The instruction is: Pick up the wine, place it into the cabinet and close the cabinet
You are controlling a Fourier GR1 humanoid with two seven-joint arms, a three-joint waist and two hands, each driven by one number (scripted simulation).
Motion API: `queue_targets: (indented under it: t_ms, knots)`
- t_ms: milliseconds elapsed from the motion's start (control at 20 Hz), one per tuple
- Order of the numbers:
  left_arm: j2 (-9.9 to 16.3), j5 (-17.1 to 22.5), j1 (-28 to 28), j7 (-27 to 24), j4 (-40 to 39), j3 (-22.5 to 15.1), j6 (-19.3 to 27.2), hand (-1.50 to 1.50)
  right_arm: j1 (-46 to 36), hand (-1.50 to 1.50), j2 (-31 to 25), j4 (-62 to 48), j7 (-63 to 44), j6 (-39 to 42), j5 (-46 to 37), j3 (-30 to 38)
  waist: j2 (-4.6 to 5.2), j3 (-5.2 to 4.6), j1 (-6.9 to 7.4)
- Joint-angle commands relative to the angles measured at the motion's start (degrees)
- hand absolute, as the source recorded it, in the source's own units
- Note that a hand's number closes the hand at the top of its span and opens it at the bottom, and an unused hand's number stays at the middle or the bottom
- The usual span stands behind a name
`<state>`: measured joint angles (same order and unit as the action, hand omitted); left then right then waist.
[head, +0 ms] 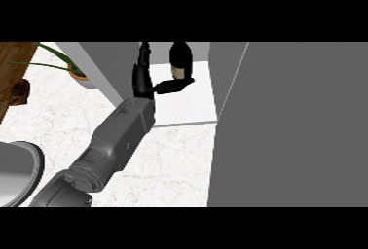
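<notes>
Fingers (141, 65) of the left hand (147, 80) extend straight toward the far side, with the thumb (174, 85) spread to the right — an open posture, not curled round anything. The right hand does not appear in the head view.

Largest item: the grey cabinet door (295, 126) fills the right of the scene, standing open. To its left lies the white marble counter (64, 121). The cabinet (188, 104) opening sits far centre, showing a white floor between grey walls. The left forearm (115, 141) runs from the near left edge up to that opening. A grey rounded object (16, 170) occupies the near left corner, and a wooden surface (13, 68) the far left corner. A potted plant (75, 73) stands far left on the counter.

Smallest item: the wine (179, 61) — a dark bottle with a pale label — stands inside the cabinet, just right of the fingers and just beyond the thumb.
</notes>
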<state>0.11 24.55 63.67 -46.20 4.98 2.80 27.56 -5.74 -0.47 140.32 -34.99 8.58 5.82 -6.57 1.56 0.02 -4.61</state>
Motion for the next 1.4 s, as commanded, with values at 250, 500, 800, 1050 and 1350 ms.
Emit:
queue_targets:
  t_ms: [250,500,800,1050,1350]
  knots:
    - [0.9,-0.4,-1.8,-1.4,0.2,0.6,-3.5,-1.5,2.9,-1.5,0.4,2.0,1.8,0.9,1.9,0.2,-0.12,-0.06,0.65]
    - [0.6,-0.5,-3.8,-4.5,0.2,0.8,-6.1,-1.5,-1.9,-1.5,0.4,1.4,-1.9,-1.0,1.1,-0.2,0.36,-0.18,0.23]
    - [0.6,-1.4,-2.1,-2.2,0.6,0.4,-9.4,-1.5,0.0,-1.5,0.5,1.5,-1.0,-1.6,0.5,-1.7,-0.36,-0.1,1.38]
    - [-0.1,-0.4,-2.3,-3.2,0.4,0.6,-9.5,-1.5,2.2,-1.5,-0.3,1.6,0.9,0.3,1.8,-0.6,-0.29,-0.07,0.47]
    - [-0.1,2.6,-3.1,-4.1,1.5,0.6,-13.7,-1.5,-0.9,-1.5,-0.5,1.2,-1.2,-0.4,3.8,0.3,-0.58,-0.08,0.58]
